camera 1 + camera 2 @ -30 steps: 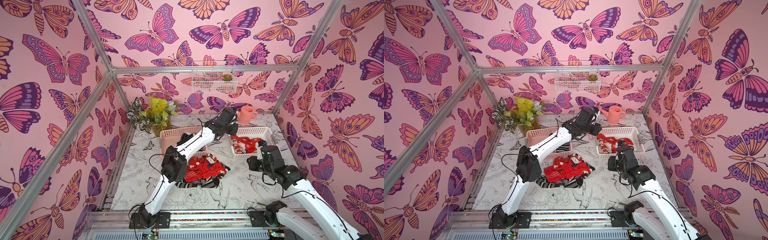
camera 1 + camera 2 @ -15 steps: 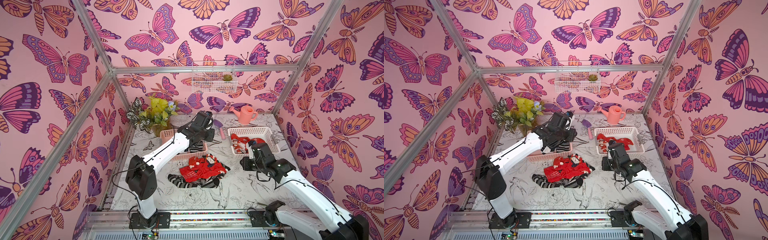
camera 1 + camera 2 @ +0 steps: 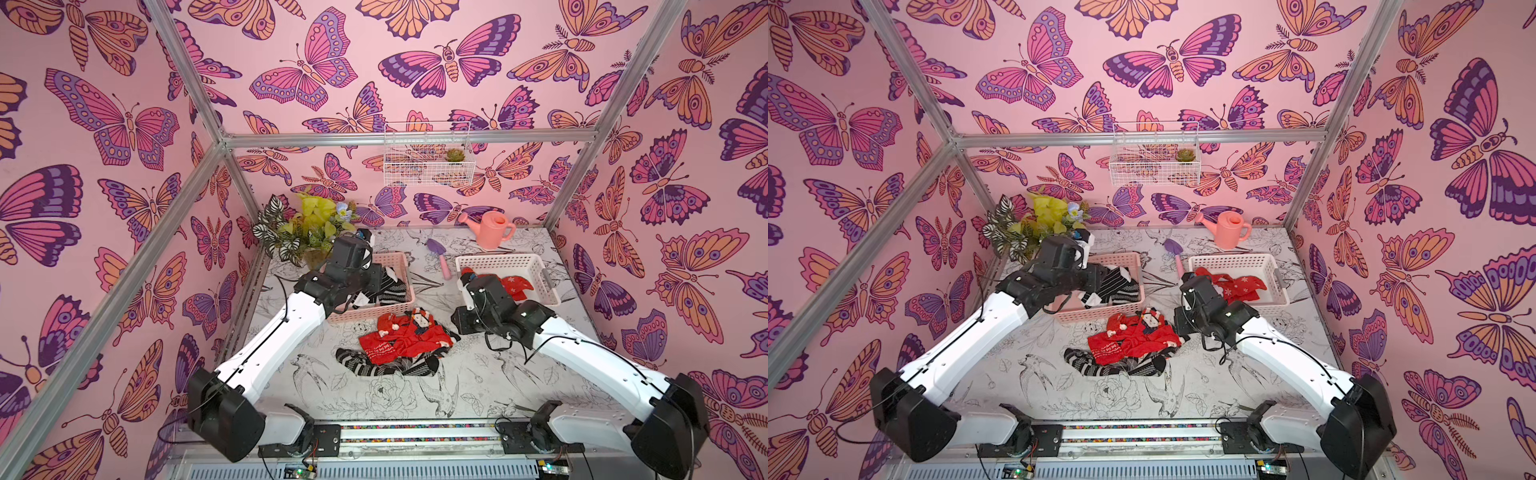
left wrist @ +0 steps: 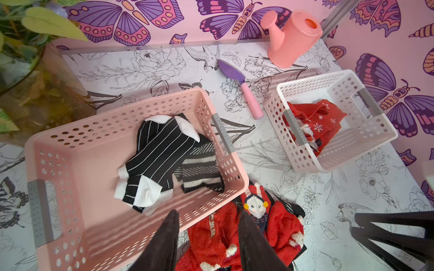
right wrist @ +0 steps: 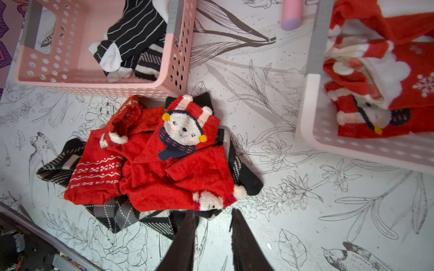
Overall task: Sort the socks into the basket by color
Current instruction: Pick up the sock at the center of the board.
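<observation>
Lying against the pink basket (image 3: 370, 314), the sock heap (image 3: 403, 345) mixes red over striped. Black-and-white socks (image 4: 159, 152) sit in that basket, red socks (image 4: 321, 122) in the white basket (image 4: 317, 89). Left fingers (image 4: 164, 239) and right fingers (image 5: 185, 239) hang apart, empty, by the heap. A purple trowel (image 3: 440, 257) lies between the baskets.

Black-and-white socks (image 5: 112, 215) mostly buried under red socks (image 5: 164, 178); plant (image 4: 49, 22) blurred, cropped.

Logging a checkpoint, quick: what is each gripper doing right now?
Left gripper: open, holding nothing.
Right gripper: open, holding nothing.
</observation>
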